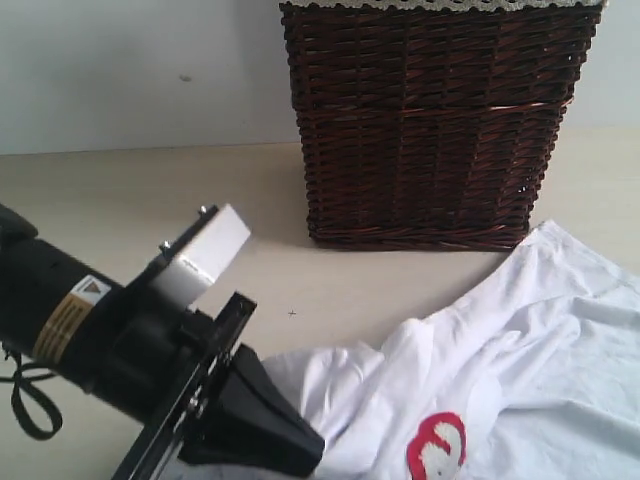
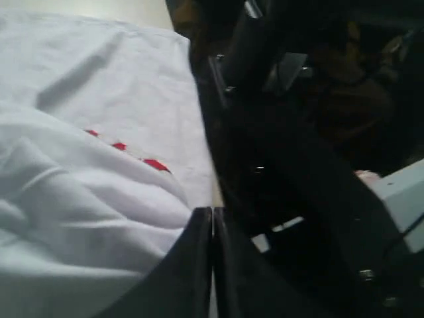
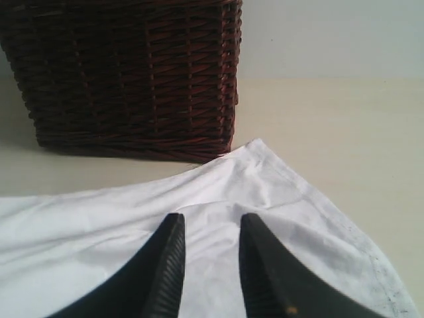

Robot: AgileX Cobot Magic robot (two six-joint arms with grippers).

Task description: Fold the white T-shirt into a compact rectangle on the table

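Observation:
The white T-shirt lies crumpled on the table at the lower right, its red patch facing up near the bottom edge. My left gripper is raised at the shirt's left edge. In the left wrist view this gripper is shut, its jaws pressed together with no cloth seen between them, beside the shirt. In the right wrist view my right gripper is open, jaws apart well above the shirt. The right gripper is out of the exterior view.
A dark brown wicker basket stands on the table behind the shirt, close to its far corner; the right wrist view also shows the basket. Bare tabletop stretches beyond the shirt's corner. A pale wall rises behind.

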